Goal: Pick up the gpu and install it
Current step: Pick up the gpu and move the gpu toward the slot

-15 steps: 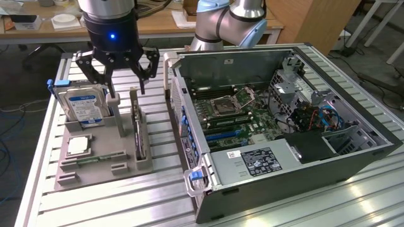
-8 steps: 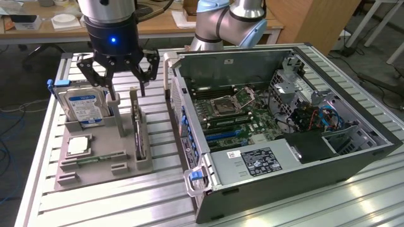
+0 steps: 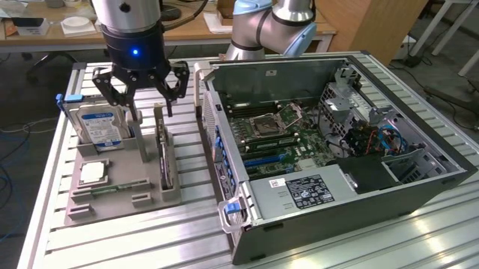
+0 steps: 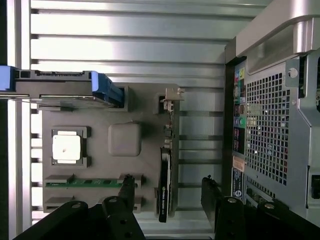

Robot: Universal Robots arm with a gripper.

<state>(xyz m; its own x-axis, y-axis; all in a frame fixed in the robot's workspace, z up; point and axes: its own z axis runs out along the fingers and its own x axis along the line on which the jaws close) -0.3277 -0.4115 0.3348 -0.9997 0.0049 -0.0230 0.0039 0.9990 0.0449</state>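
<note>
The gpu (image 3: pixel 164 159) is a thin dark card standing on its edge in a slot along the grey holder tray (image 3: pixel 112 202), nearest the computer case, with its metal bracket at the far end. My gripper (image 3: pixel 148 109) hangs open above the card and holds nothing. In the wrist view the gpu (image 4: pixel 164 175) appears edge-on, and the two fingertips (image 4: pixel 127 184) stand on either side of it, well apart from the card, with the gripper (image 4: pixel 168 186) centred over it.
A silver hard drive (image 3: pixel 101 128) with a blue-white label stands upright in the tray on the exterior view's left. A processor chip (image 3: pixel 93 172) and a green memory stick (image 3: pixel 112 188) lie in front. The open computer case (image 3: pixel 329 140) sits close on the exterior view's right, motherboard exposed.
</note>
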